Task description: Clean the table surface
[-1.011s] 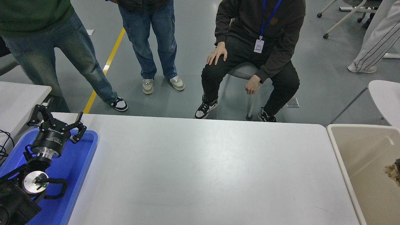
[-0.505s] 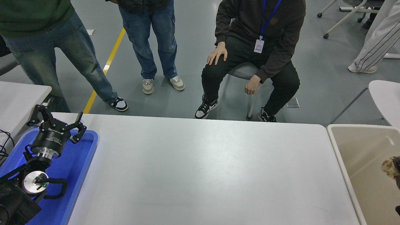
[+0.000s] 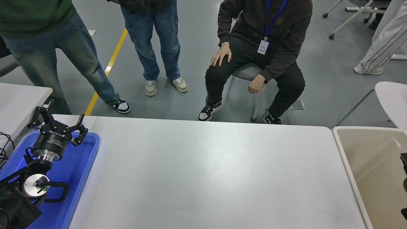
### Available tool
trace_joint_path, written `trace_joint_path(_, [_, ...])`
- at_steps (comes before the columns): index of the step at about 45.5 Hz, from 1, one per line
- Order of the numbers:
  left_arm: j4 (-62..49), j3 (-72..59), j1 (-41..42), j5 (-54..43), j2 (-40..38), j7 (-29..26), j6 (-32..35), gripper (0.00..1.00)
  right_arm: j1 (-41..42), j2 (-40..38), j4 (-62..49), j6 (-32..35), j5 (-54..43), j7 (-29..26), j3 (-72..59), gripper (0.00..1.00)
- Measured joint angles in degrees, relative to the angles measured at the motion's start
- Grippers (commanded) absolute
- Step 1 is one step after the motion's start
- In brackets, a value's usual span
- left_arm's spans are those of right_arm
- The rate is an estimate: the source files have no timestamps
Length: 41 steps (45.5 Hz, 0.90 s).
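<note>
- Gone from the right edge is the crumpled tan wad seen a moment ago over the beige plastic bin — only a sliver of the right tool shows there now, and it is spread.
- Left tool sits parked over the blue plastic tray, fingers spread, holding nothing.
- Large matte white worktop fills the middle of the view, bare of litter.
- Looks like the drop-off step — next, bring the right arm back and check for leftovers.

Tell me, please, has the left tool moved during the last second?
No. The left tool hangs over the far end of the blue tray, just as before.
</note>
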Motion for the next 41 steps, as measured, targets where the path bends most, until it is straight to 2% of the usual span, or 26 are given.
trace_joint_path(19, [0.0,0.0,0.0,0.0,0.0,0.0,0.0,1.0,3.1,0.0,0.0,3.3,0.0,0.1,-0.5,0.99])
trace_joint_path(27, [0.0,0.0,0.0,0.0,0.0,0.0,0.0,1.0,4.6,-1.8,0.1,9.6,1.2,-0.1,1.8,0.99])
trace_joint_path(41, [0.0,0.0,0.0,0.0,0.0,0.0,0.0,1.0,7.2,-3.4,1.9,18.9,4.3,0.2,15.0,0.99])
